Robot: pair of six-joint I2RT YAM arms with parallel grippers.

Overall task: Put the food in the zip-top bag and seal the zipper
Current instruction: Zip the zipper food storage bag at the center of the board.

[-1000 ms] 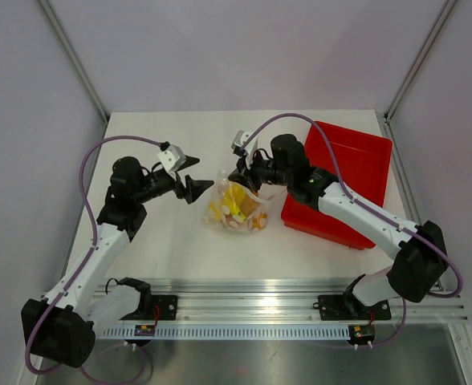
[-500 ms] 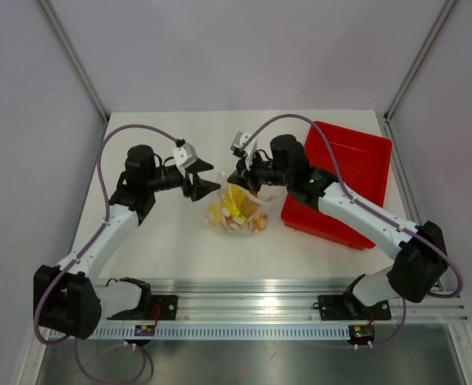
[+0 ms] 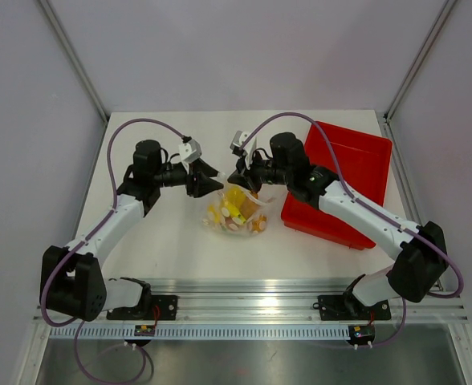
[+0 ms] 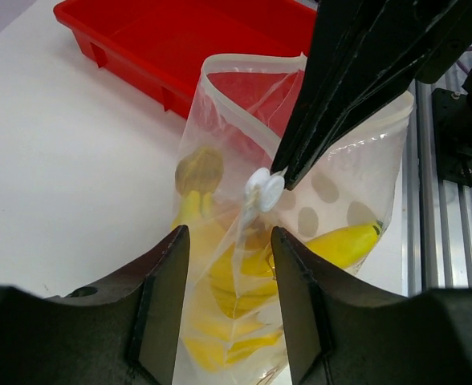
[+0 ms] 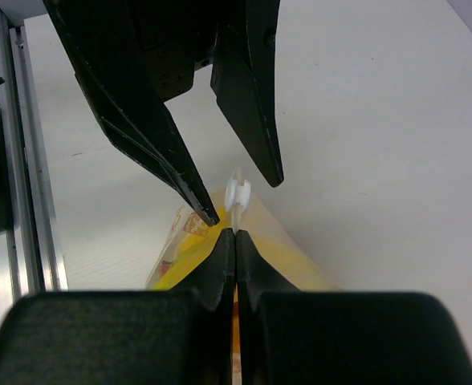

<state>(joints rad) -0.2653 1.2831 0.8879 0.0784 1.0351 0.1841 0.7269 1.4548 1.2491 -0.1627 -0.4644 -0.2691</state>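
Observation:
The zip-top bag [image 3: 248, 215] stands on the white table, held up by its top edge, with the food [image 3: 229, 210] inside. In the left wrist view a yellow banana [image 4: 344, 243] and other yellow pieces show through the spotted plastic [image 4: 348, 172]. My right gripper [image 3: 238, 180] is shut on the bag's mouth edge [image 5: 262, 233], just behind a small white slider [image 5: 237, 192] on the zipper. My left gripper [image 3: 214, 182] is open, its fingers [image 4: 168, 265] either side of the bag below the slider [image 4: 265, 189]. The mouth gapes beyond the slider [image 4: 244, 62].
The red tray [image 3: 356, 152] stands right of the bag, under my right forearm; it also shows in the left wrist view [image 4: 180, 36]. Aluminium rails [image 3: 252, 309] run along the near table edge. Grey walls close in the back and sides.
My left gripper has moved right to the bag and now straddles its top edge. My right gripper has stayed shut on the bag. The bag has barely moved.

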